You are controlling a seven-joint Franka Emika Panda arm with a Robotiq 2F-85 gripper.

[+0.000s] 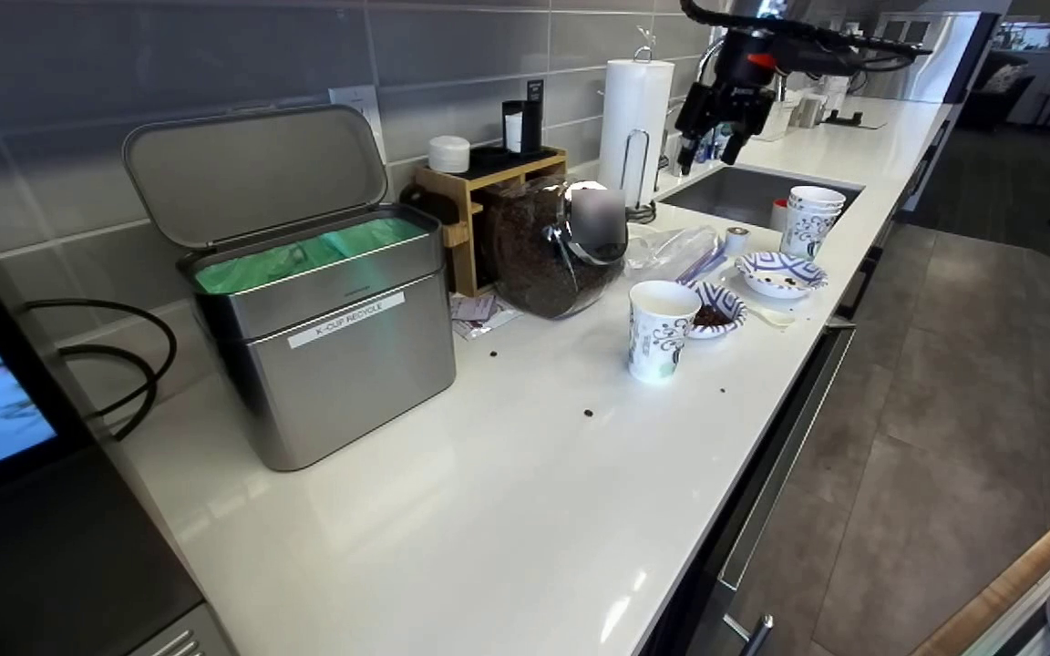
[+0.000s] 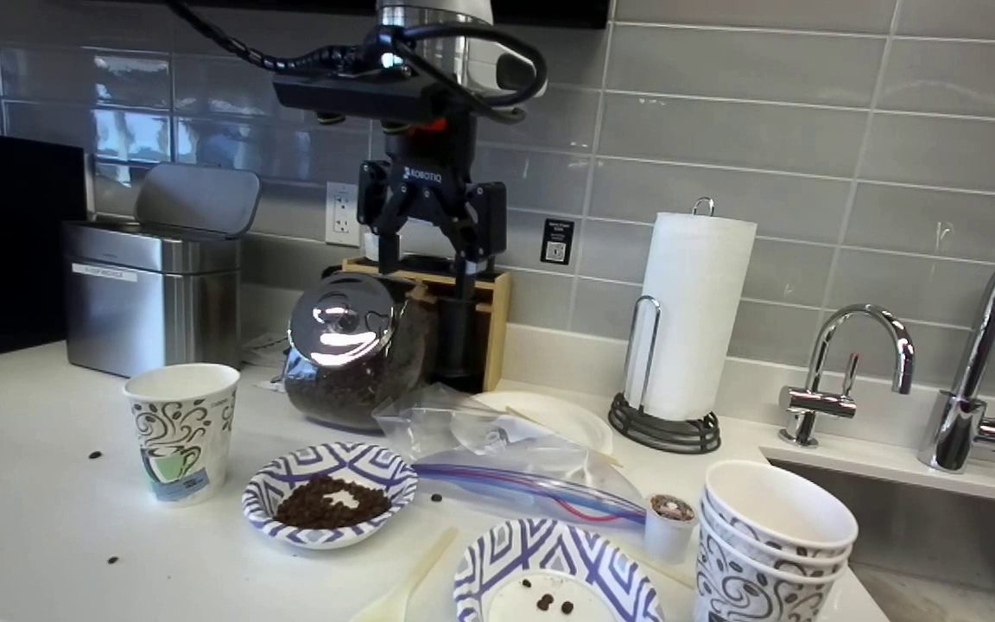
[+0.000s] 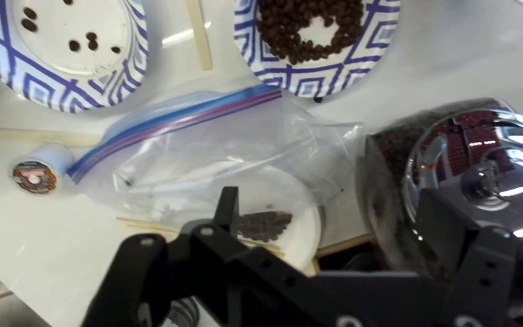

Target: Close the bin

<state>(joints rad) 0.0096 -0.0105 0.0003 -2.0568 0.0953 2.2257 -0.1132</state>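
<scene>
Wrist view shows our gripper [image 3: 334,218] hanging above the counter [image 3: 61,229], fingers [image 3: 228,211] wide apart and holding nothing, so we judge that we are only at the approach, with the closing not yet begun. Next we would need to travel left to the bin [image 1: 361,374], at the far left by the tiled wall [image 1: 452,46], reach behind its raised lid [image 1: 256,173] and tip it nearward and down. It is a boxy, brushed-steel thing, upright, lid leaning toward the wall, a green liner [image 1: 311,253] showing above a white label [image 1: 345,319].
</scene>
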